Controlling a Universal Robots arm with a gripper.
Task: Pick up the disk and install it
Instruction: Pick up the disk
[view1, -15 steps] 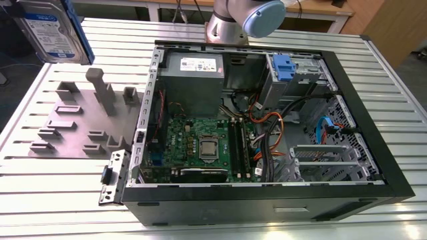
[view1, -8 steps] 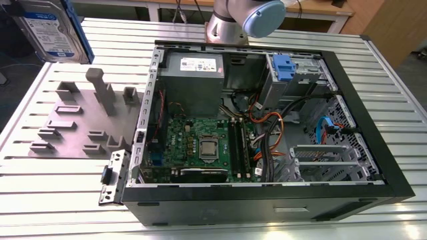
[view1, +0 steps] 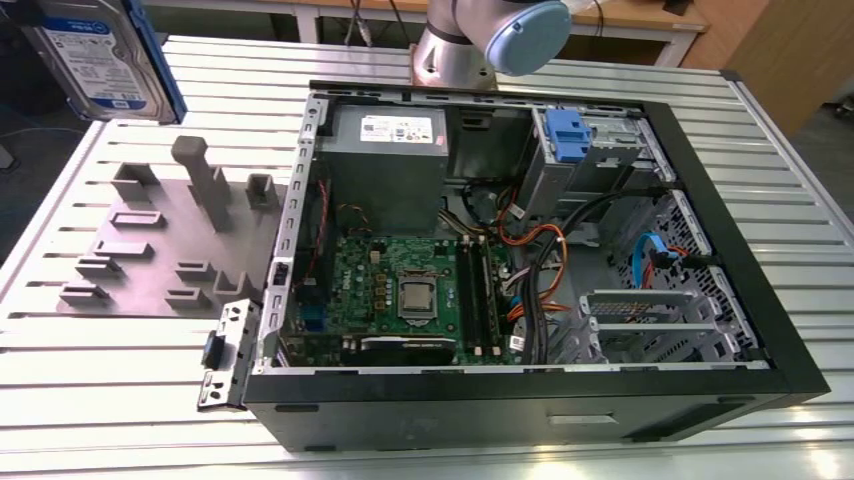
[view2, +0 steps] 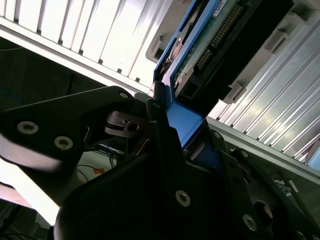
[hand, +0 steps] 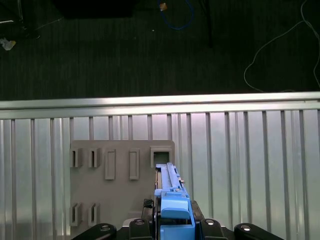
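Our black end effector (hand: 174, 226) is clenched on one end of the silver-grey, blue-framed disk (view1: 100, 55), whose long axis runs straight out from it, aloft above the grey slotted plastic holder (hand: 120, 192). The open black computer case (view1: 534, 410) lies to the exterior view's right.

Two blue-framed drives: one disk (view1: 100, 55) aloft (pinched in the single claw (hand: 175, 227)), one drive carrier (view1: 567, 135) seated in a bay. One open computer case (view1: 534, 410), one grey slotted holder (view1: 147, 250), one ribbed metal tabletop (view1: 107, 400), one robot arm (view1: 487, 35).
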